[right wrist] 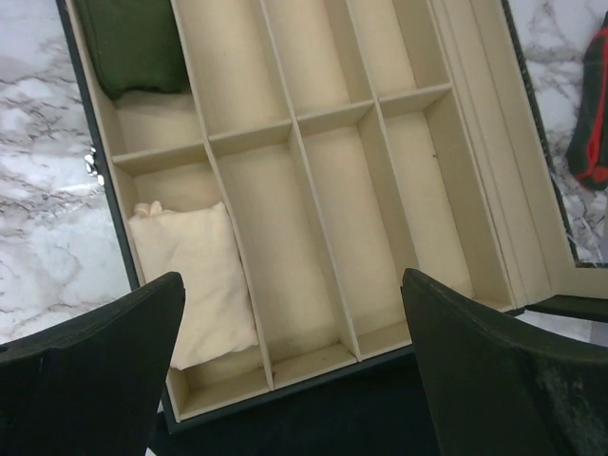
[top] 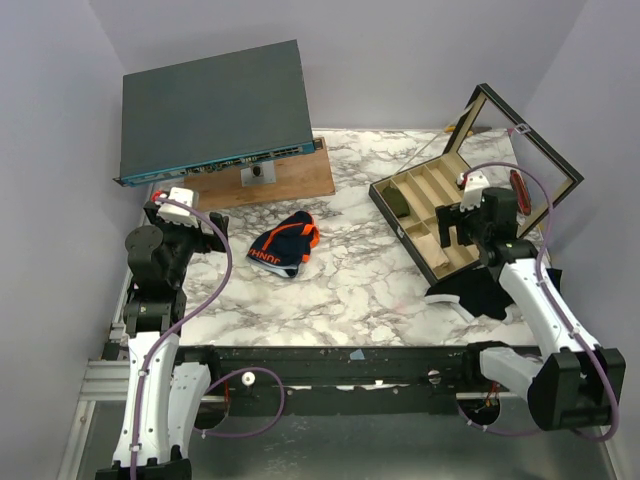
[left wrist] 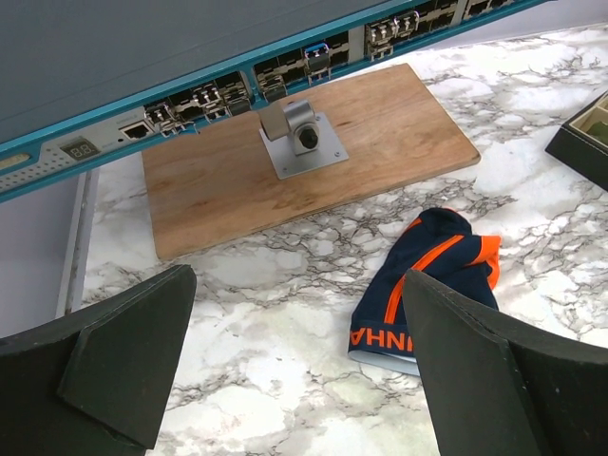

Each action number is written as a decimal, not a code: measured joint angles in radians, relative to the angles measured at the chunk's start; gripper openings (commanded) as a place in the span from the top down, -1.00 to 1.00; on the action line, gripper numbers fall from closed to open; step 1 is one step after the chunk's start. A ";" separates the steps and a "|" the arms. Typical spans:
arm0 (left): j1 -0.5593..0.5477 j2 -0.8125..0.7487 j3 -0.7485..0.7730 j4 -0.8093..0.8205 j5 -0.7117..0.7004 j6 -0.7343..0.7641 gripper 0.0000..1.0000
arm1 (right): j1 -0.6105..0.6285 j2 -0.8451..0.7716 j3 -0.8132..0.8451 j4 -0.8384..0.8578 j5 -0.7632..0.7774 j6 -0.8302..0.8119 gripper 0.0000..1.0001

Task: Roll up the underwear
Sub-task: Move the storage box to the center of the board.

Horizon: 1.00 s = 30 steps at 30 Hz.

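Note:
The underwear (top: 284,244) is a small navy bundle with orange trim and lettering, lying bunched on the marble table near its middle. In the left wrist view it (left wrist: 427,275) lies just ahead and to the right, partly behind my right finger. My left gripper (top: 196,222) is open and empty, left of the underwear and apart from it. My right gripper (top: 452,228) is open and empty, hovering over the near end of the open black case (top: 432,218). Both grippers' fingers stand wide apart in the wrist views.
A grey network switch (top: 215,108) leans on a wooden board (top: 262,178) at the back left. The divided case (right wrist: 285,190) holds a cream pillow (right wrist: 195,275) and a dark green one (right wrist: 133,43). A black cloth with a white edge (top: 470,292) lies by the case.

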 measured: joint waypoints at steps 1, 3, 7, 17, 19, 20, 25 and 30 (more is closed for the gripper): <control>0.000 0.000 0.000 0.000 0.003 0.001 -0.97 | 0.000 0.018 0.003 -0.003 0.008 0.000 -0.97; 0.000 0.000 0.000 -0.001 0.008 0.002 -0.97 | 0.000 0.060 0.014 -0.014 0.018 0.002 -0.96; 0.000 0.000 0.000 -0.003 0.016 0.003 -0.97 | 0.000 0.130 0.030 -0.024 0.031 0.004 -0.91; 0.000 0.001 0.000 -0.007 0.031 0.004 -0.97 | 0.000 0.173 0.045 -0.038 0.055 0.011 -0.88; 0.000 0.001 0.000 -0.007 0.034 0.005 -0.97 | -0.002 0.173 0.045 -0.037 0.064 0.011 -0.85; 0.000 0.001 0.000 -0.007 0.034 0.005 -0.97 | -0.003 0.173 0.045 -0.037 0.064 0.011 -0.83; 0.000 0.001 0.000 -0.007 0.038 0.006 -0.97 | -0.057 0.214 0.051 -0.030 0.056 0.011 -0.52; 0.000 0.001 0.000 -0.006 0.040 0.006 -0.97 | -0.099 0.307 0.078 -0.029 0.029 0.005 -0.29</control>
